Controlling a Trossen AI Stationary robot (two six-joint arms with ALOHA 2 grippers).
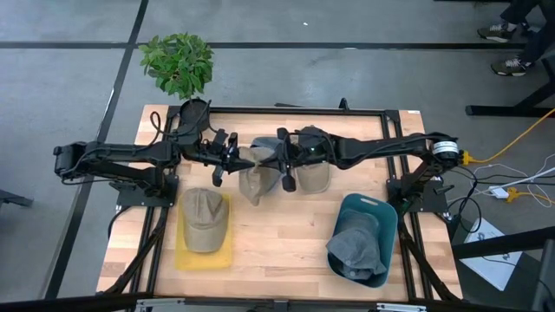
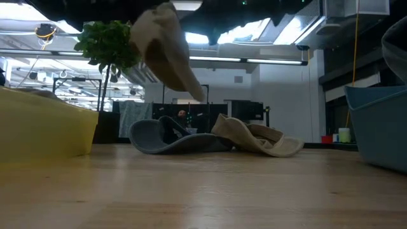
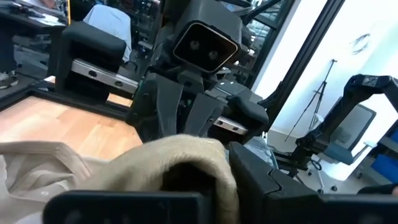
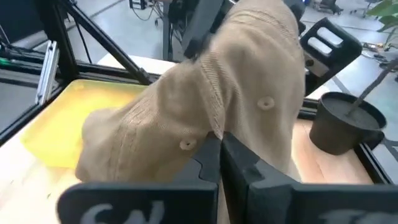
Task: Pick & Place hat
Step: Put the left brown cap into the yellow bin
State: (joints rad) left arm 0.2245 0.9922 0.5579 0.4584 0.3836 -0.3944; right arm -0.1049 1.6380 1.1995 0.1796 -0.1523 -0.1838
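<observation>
A tan hat (image 1: 255, 176) hangs in the air over the table's middle, high up in the low view (image 2: 166, 54). My left gripper (image 1: 236, 160) reaches it from the left and my right gripper (image 4: 221, 155) from the right, and both are shut on it. A grey hat (image 2: 166, 137) and another tan hat (image 2: 257, 141) lie on the table below. A tan cap (image 1: 204, 218) lies in a yellow bin (image 1: 205, 256). My left gripper comes level from the table's left and holds the tan hat's left side. The cloth (image 3: 177, 158) drapes over its fingers and hides the place of contact. My right gripper pinches a fold of the crown cloth (image 4: 214, 132) between its two fingers, near an eyelet. It comes from the table's right, slanting slightly down. The hat hangs clear of the table.
A teal bin (image 1: 375, 217) with a grey hat (image 1: 354, 247) in it stands at the near right. A potted plant (image 1: 178, 62) stands at the far left corner. Black frame rails (image 1: 260, 111) run around the table's edges.
</observation>
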